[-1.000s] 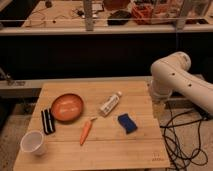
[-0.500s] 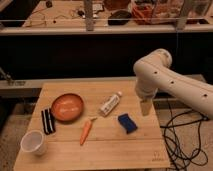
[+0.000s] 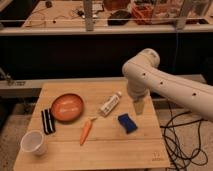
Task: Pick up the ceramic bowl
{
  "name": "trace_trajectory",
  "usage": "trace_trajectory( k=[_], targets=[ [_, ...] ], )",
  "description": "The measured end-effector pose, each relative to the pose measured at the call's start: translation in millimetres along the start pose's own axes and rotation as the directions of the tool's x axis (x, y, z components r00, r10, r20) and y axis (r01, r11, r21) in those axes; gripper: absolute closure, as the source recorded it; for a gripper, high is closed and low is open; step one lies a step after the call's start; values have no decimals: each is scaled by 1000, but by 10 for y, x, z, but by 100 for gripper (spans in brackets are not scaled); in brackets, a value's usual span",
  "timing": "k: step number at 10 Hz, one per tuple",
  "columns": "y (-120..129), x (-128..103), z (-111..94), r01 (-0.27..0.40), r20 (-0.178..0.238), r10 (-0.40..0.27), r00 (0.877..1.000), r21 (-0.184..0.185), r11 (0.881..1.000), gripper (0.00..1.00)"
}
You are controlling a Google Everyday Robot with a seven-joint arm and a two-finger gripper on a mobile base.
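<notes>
The ceramic bowl (image 3: 67, 106) is round, shallow and orange-red with a glossy inside. It sits on the left part of the wooden table (image 3: 125, 155). My gripper (image 3: 139, 107) hangs down from the white arm (image 3: 165, 86) over the right part of the table, above and a little right of a blue sponge (image 3: 127, 123). It is well to the right of the bowl and holds nothing that I can see.
An orange carrot (image 3: 86, 131) lies just right of and in front of the bowl. A white bottle (image 3: 110, 103) lies between bowl and gripper. A black object (image 3: 48, 120) and a white cup (image 3: 33, 142) are at the left front. Cables (image 3: 182, 145) hang right of the table.
The arm has swung left from beside the table's right edge to over its right part, and the gripper now hangs near the blue sponge. The objects have not moved.
</notes>
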Motion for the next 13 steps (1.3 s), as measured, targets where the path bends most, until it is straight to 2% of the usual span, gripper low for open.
trace_trajectory(
  k=[4,7,10,13],
  targets=[
    [-88,-247,-7,79,-14,-79,997,19,997,20],
    [-210,-552,-11,153,-27,-152,988,40,987,20],
    [-251,-620,15,182,-42,-180,983,48,982,20],
    [-369,-919,49,235,-58,-232,971,64,970,20]
  ],
)
